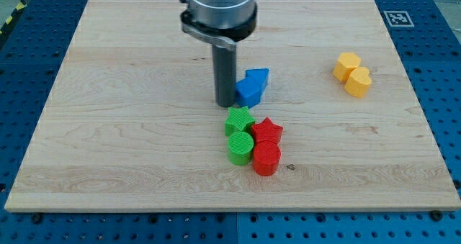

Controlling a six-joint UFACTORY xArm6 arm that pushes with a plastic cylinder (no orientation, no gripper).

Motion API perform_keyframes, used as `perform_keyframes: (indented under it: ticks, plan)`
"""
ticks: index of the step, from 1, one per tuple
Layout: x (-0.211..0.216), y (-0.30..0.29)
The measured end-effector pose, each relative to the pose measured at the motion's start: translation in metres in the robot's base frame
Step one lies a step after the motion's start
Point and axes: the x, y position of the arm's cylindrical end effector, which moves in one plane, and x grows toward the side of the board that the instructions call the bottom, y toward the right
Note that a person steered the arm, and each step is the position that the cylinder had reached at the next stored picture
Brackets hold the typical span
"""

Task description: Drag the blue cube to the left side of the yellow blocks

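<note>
My tip (pixel 225 104) rests on the board just left of the blue cube (pixel 248 92), touching or nearly touching its left side. A second blue block (pixel 258 77), wedge-like, sits right behind the cube toward the view's top. Two yellow blocks lie at the view's right: a yellow hexagon-like one (pixel 347 64) and a yellow heart-like one (pixel 359 81), touching each other. The blue cube is well to the left of them, with bare board between.
Below my tip is a tight cluster: a green star (pixel 238 119), a green cylinder (pixel 240 147), a red star (pixel 267 130) and a red cylinder (pixel 266 157). The wooden board (pixel 108 129) lies on a blue perforated table. A marker tag (pixel 397 18) sits at the board's top right corner.
</note>
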Motion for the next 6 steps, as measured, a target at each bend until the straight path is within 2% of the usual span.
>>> perform_keyframes:
  ticks: [2,3,5,6]
  plan:
    - [-0.014,0.055]
    - [-0.032,0.06]
    - [-0.036,0.067]
    - [-0.039,0.09]
